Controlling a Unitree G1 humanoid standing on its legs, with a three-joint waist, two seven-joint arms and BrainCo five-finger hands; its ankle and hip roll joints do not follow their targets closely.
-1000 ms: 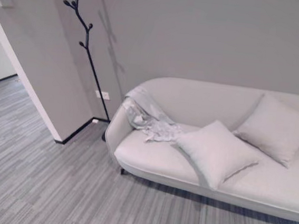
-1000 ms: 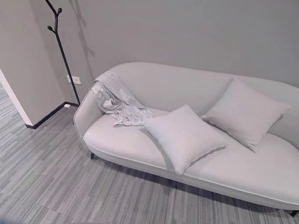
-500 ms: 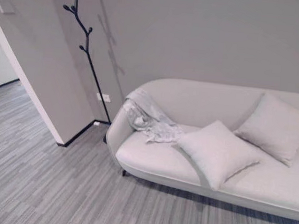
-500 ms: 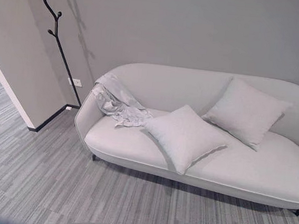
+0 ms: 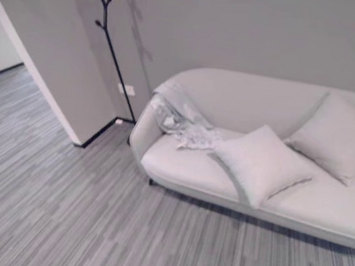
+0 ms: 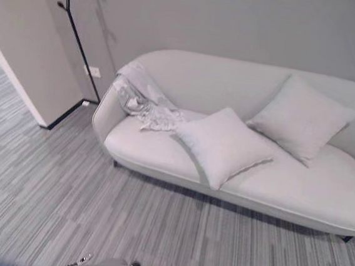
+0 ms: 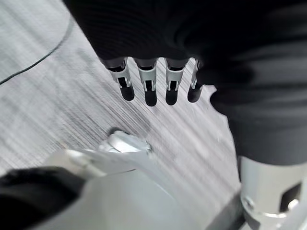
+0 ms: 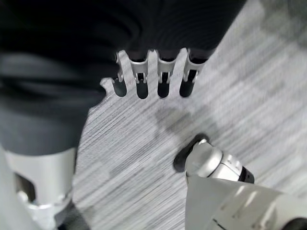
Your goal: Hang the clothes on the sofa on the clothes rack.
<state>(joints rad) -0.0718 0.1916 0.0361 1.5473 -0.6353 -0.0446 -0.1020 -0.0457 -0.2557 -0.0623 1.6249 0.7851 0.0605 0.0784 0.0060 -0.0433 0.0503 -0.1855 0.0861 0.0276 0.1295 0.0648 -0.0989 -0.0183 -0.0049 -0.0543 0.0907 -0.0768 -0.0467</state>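
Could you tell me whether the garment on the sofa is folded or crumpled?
Crumpled: the garment lies bunched, draped over the sofa's arm and onto its seat.

The sofa [image 6: 163, 150] is a pale off-white, plain all over, and its two cushions [image 6: 221, 145] match it in the same unpatterned shade. The clothes [image 6: 144, 103] draped over its arm are light grey with paler, whitish patches (crumpled, so any print is hard to make out). The clothes rack [image 5: 112, 57] is black. The wall [image 6: 238, 22] is a flat mid grey with a black strip along its foot. The floor [image 6: 45, 202] is carpet in narrow streaks of light and darker grey.
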